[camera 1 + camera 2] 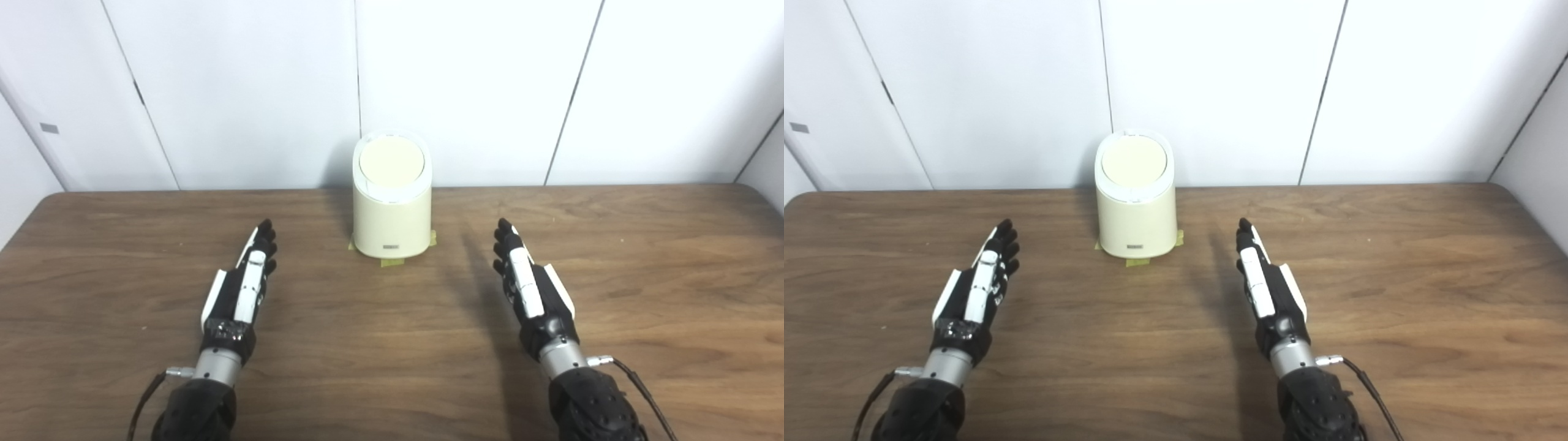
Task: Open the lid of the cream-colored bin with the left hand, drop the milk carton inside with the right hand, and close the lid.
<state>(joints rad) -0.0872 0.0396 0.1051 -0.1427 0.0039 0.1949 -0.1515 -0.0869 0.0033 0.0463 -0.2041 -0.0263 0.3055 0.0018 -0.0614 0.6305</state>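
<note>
Tape strips [392,262] are pinning the cream-colored cylindrical plastic bin [392,211] at the far middle of the brown wooden bench [380,343], lid [391,161] down. We are holding our left hand [240,288] and right hand [531,288] flat, fingers extended, empty, flanking it. We are seeing no milk carton.

Upright cream-colored bin [392,211], round lid [391,161] shut, on table's far side
</note>
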